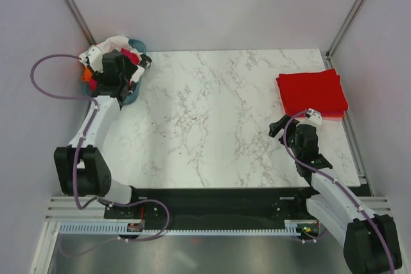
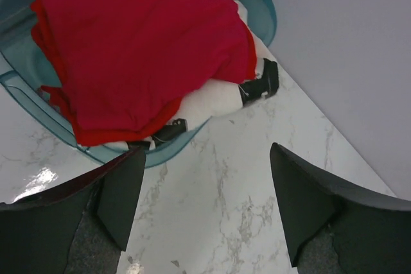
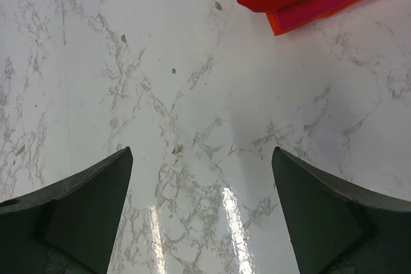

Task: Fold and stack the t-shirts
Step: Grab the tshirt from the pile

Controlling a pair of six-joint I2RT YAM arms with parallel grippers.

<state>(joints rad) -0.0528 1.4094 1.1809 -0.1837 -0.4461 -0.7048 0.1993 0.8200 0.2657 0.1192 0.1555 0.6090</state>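
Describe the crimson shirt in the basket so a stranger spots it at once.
At the table's far left corner sits a teal basket. The crimson shirt lies on top, deeper and pinker than the bright red shirt beneath and the white cloth beside it.

I am looking down from the overhead camera on a white marble-patterned table [image 1: 205,113] closed in by pale grey walls. A teal plastic basket [image 1: 139,47] sits at the table's far left corner, heaped with crumpled clothes [image 1: 109,44] in white, red and orange. My left gripper [image 1: 131,68] hangs over the basket's near side, its arm reaching up from the base at lower left. A folded stack of t-shirts [image 1: 311,90] lies against the far right edge, bright red on top with a pinker layer showing along its near edge. My right gripper [image 1: 279,126] hovers over bare marble near that stack, apart from it.
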